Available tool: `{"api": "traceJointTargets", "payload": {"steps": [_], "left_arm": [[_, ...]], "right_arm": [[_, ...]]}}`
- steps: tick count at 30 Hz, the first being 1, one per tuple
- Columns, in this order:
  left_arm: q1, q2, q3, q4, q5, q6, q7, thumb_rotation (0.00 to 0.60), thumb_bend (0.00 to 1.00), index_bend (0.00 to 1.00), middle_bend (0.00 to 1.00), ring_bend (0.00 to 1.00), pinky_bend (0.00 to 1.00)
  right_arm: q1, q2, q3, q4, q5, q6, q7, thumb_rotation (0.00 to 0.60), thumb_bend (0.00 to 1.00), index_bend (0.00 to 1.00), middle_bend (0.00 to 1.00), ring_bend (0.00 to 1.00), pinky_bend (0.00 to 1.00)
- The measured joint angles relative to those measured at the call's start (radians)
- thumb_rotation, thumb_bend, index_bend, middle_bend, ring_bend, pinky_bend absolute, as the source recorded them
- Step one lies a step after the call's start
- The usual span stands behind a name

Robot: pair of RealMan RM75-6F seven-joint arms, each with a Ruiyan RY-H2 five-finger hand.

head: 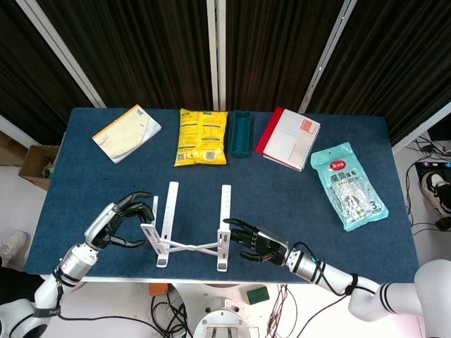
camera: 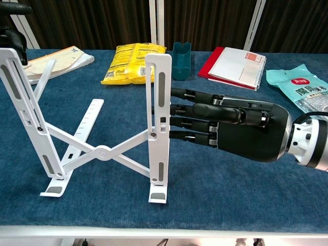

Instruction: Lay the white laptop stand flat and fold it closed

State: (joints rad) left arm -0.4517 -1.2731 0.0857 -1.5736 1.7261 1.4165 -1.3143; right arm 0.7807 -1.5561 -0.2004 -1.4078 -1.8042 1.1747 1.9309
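**White laptop stand: upright, a hand at each side**

We record the white laptop stand [camera: 97,123] at lower centre of the blue table [head: 84,176], standing unfolded on its feet with its two slotted uprights raised and the crossed braces spread between them.

We see the left hand [head: 116,222] at lower left in the head view, fingers curled around the top of the stand's left upright, gripping it. In the chest view only dark fingertips show at the upper left corner.

We see the right hand [camera: 241,128] at centre right of the chest view, fingers straight, apart and level, their tips reaching the right upright; it holds nothing.

Along the top edge of the table in the head view, left to right, we list a tan booklet [head: 127,132], a yellow snack bag [head: 202,136], a teal holder [head: 241,132] and a red-edged notebook [head: 289,139]. A pale green packet [head: 347,185] lies at the right.
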Motion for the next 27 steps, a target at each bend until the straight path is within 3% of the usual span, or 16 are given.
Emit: {"api": "traceJointTargets", "payload": {"steps": [10,17,23,27], "left_arm": [[0.037,0.008,-0.011,0.028,-0.042,0.027,0.055,0.6,0.0,0.22,0.31,0.28,0.39],[0.063,0.041,0.008,0.063,-0.057,0.01,0.203,0.6,0.0,0.2,0.22,0.2,0.31],[0.1,0.039,0.013,0.094,-0.058,0.032,0.367,0.6,0.0,0.2,0.2,0.18,0.29],[0.113,0.016,0.009,0.105,-0.029,0.084,0.331,0.6,0.0,0.2,0.21,0.18,0.3]], "right_arm": [[0.006,-0.02,-0.017,-0.019,0.03,-0.014,0.067,0.6,0.33,0.15,0.27,0.07,0.11],[0.008,-0.023,-0.034,-0.031,0.036,-0.024,0.058,0.6,0.33,0.15,0.28,0.07,0.11],[0.008,-0.026,-0.036,-0.034,0.046,-0.033,0.047,0.6,0.33,0.15,0.28,0.07,0.11],[0.01,-0.027,-0.035,-0.036,0.051,-0.041,0.036,0.6,0.33,0.15,0.28,0.07,0.11]]}}
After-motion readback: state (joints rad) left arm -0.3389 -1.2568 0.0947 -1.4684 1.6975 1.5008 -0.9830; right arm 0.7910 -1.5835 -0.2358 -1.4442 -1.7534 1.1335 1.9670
